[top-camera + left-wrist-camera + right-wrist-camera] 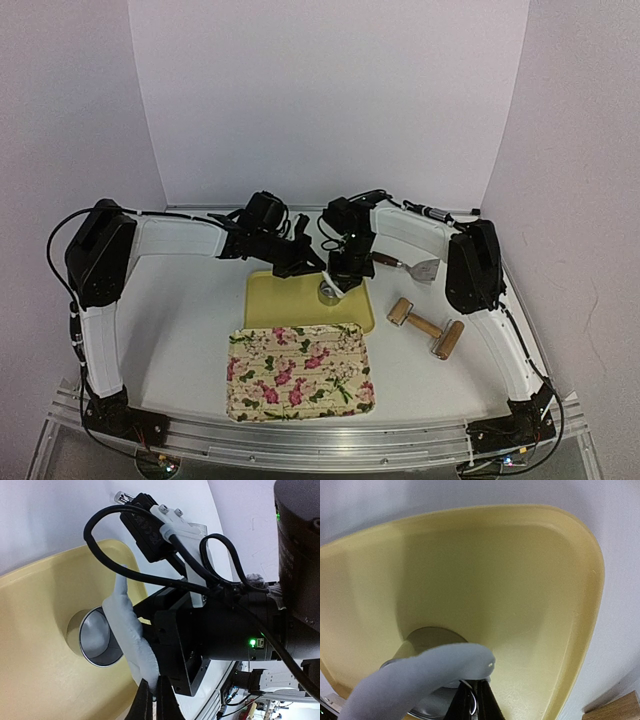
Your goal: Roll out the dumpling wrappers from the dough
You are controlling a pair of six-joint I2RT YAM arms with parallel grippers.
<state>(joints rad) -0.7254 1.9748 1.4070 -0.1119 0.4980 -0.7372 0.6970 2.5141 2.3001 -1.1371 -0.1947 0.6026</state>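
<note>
No round dumpling wrapper shows in any view. A metal ring cutter (328, 293) stands in the yellow tray (268, 308). In the left wrist view a thick irregular strip of white dough (127, 625) hangs beside the ring cutter (92, 640). My left gripper (155, 702) is shut on the strip's lower end. In the right wrist view the dough (420, 675) drapes over the ring cutter (432, 702). My right gripper (476, 700) is shut on the cutter's rim, just under the dough. From above, the left gripper (312, 268) and the right gripper (338, 285) meet at the cutter.
A floral tray (300, 370) lies in front of the yellow tray. A wooden rolling pin (425, 327) and a metal scraper (415, 268) lie to the right. White walls stand behind and on both sides.
</note>
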